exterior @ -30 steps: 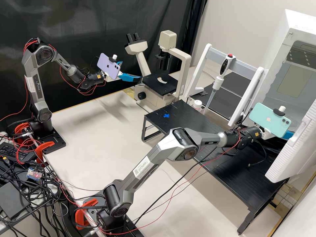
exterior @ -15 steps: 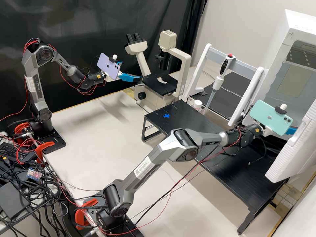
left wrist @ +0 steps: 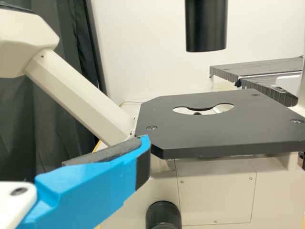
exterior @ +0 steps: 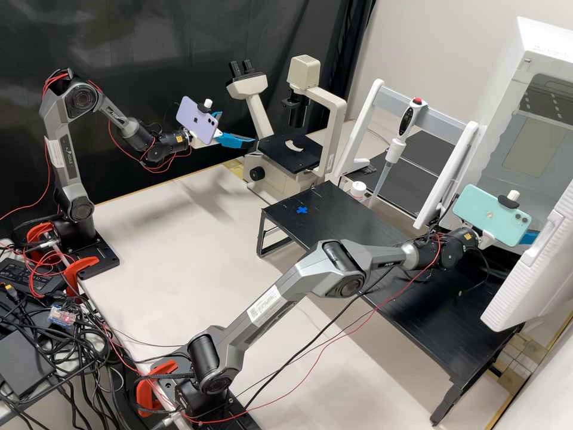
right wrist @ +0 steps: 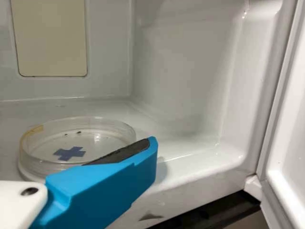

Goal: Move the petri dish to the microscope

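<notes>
In the high view my left gripper (exterior: 237,128) stands open beside the microscope (exterior: 290,151), its fingers apart and holding nothing. The left wrist view shows that left gripper (left wrist: 144,147) near the corner of the black microscope stage (left wrist: 190,133), whose opening has no dish on it. My right gripper (exterior: 527,238) is at the mouth of the white chamber, partly behind the green phone. In the right wrist view the clear petri dish (right wrist: 102,143) lies flat on the chamber floor over a blue cross; one finger of the open right gripper (right wrist: 151,145) overlaps its near rim.
The chamber's door (exterior: 533,269) hangs open beside the right gripper. A black raised table (exterior: 370,230) with a blue cross crosses below the right arm. A pipette (exterior: 401,137) hangs on a white frame behind it, near a small white-capped bottle (exterior: 357,190).
The right arm's elbow has lowered and shifted a little rightward, and its phone has moved slightly toward the chamber. The left arm has kept its pose.
</notes>
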{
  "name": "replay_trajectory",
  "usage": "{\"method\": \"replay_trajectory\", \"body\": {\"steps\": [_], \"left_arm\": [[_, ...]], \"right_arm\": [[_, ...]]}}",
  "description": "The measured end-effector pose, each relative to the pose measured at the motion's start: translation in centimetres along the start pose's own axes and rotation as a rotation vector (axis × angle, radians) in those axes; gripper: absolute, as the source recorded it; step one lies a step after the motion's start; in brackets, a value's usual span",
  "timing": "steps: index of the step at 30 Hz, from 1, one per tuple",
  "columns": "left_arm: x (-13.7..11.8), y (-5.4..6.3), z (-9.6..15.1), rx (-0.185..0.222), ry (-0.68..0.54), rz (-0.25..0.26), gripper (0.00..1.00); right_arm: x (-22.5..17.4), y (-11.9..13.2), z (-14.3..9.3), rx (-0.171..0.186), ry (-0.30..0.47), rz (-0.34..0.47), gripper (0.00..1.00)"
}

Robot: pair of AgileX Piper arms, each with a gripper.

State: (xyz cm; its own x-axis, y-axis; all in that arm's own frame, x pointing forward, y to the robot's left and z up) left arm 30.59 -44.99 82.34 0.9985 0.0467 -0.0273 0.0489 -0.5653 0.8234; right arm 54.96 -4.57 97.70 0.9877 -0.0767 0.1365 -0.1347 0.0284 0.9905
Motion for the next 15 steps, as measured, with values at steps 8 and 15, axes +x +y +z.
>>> {"method": "replay_trajectory", "body": {"steps": [8,15], "left_arm": [[0.0,0.0,0.0,0.0,0.0,0.0,1.0],[0.0,0.0,0.0,0.0,0.0,0.0,1.0]], "right_arm": [[-0.08,0.81,0.9,0.001,-0.019,0.013,0.0],[-0.1,0.87,0.96,0.002,-0.021,0.015,0.0]]}}
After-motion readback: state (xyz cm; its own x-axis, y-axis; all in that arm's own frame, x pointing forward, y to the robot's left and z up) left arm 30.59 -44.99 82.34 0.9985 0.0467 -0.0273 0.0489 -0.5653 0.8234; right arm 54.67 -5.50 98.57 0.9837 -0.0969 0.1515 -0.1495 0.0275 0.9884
